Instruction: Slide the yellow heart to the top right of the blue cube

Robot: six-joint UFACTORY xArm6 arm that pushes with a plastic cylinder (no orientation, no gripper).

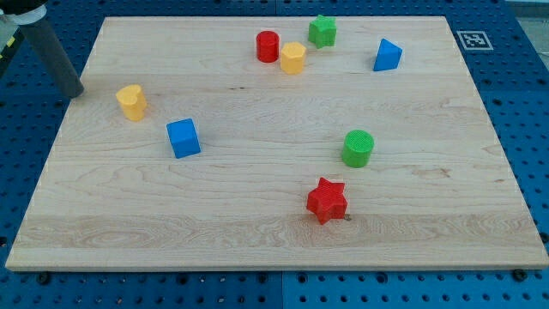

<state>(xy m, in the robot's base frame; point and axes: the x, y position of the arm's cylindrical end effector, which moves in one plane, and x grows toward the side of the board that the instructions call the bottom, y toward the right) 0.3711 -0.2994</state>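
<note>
The yellow heart (131,101) sits near the board's left edge, up toward the view's top, and which way its point faces is hard to make out from here; no clear long axis either. Just down and to the view's right of it, apart, stands the blue cube (183,137). My tip (78,90) rests at the wooden board's (257,223) left edge, to the left of the heart, a small gap between them (no claw on this rod, so nothing to open or close). Further out: a red cylinder (268,45) touching or nearly touching a yellow block (292,57), a green star-like block (322,31), a blue triangular block (387,55), a green cylinder (358,148) and a red star (327,200).
</note>
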